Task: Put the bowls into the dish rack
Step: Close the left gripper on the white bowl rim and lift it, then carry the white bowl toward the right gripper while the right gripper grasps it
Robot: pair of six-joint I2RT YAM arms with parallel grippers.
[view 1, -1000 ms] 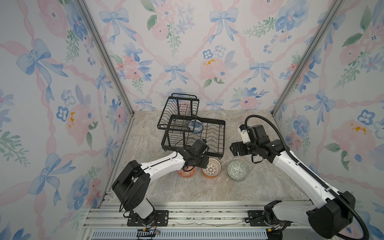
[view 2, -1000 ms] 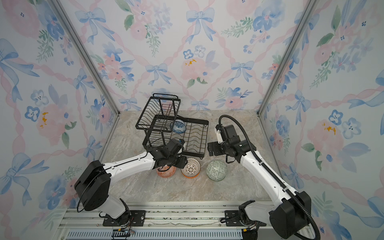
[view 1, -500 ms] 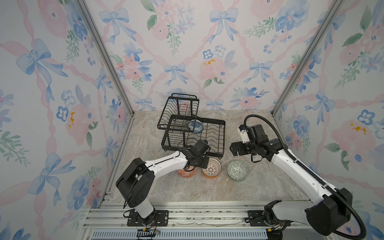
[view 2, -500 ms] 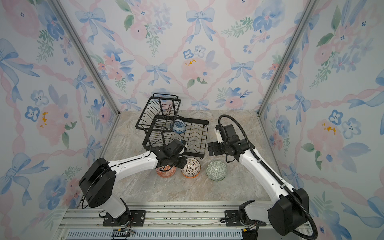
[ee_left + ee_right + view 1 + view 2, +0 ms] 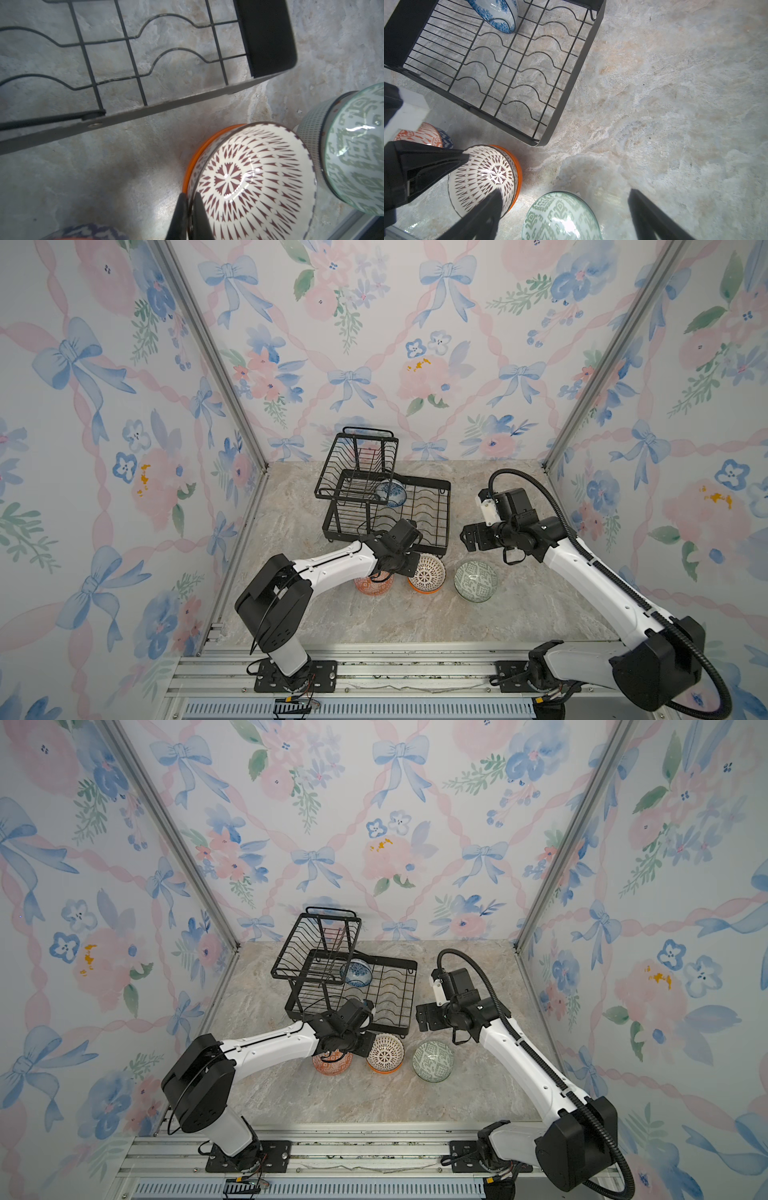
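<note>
My left gripper [image 5: 190,199] is shut on the rim of the white-brown lattice bowl [image 5: 428,570] [image 5: 249,176], one finger inside and one outside. That bowl sits nested in a plain orange bowl [image 5: 380,1071] on the table. An orange-white geometric bowl [image 5: 373,585] lies partly under my left wrist. To the right stands the grey-green patterned bowl [image 5: 476,580] [image 5: 560,216]. My right gripper [image 5: 564,192] [image 5: 467,537] hangs open above it, holding nothing. The black dish rack [image 5: 446,510] [image 5: 571,89] stands behind, and the blue-white floral bowl [image 5: 356,972] leans in its lower tray.
The rack's small upper basket [image 5: 357,464] tilts toward the back wall. Its front rail [image 5: 166,106] runs close to the lattice bowl. Bare marble table [image 5: 519,614] spreads to the right and in front of the bowls. Floral walls enclose three sides.
My left jaws have closed onto the rim of the lattice bowl, which has shifted slightly right and back. The right arm and the bowls on either side have stayed where they were.
</note>
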